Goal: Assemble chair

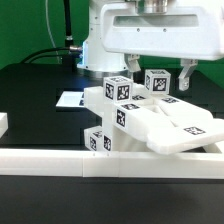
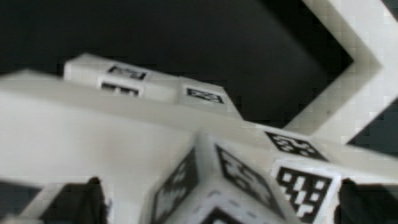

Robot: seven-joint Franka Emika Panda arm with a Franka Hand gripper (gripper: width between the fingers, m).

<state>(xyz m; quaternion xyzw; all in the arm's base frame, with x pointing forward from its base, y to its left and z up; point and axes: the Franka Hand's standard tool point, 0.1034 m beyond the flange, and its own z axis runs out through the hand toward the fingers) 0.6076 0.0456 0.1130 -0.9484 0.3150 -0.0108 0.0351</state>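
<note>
Border rail (image 1: 60, 160), long, plain, white: nearest item, lying across the front of the black bench (image 1: 30, 85).

Chair (image 1: 140, 115), part-built: white slabs and cube-ended legs heaped just behind the rail, a flat slab tilting toward the exterior view's right, two tagged cubes uppermost.

Gripper (image 1: 155, 72): directly above the heap, fingers (image 1: 128, 68) spread wide, holding nothing (dark tips (image 2: 71, 198) flank a tagged leg in the wrist view).

Marker board (image 1: 72, 100): flat on the bench behind.

Step, as judged: between grasps; next move calls for choosing a part and descending squarely over it.

Markings: black-and-white square tags only; no legible writing or brand.
</note>
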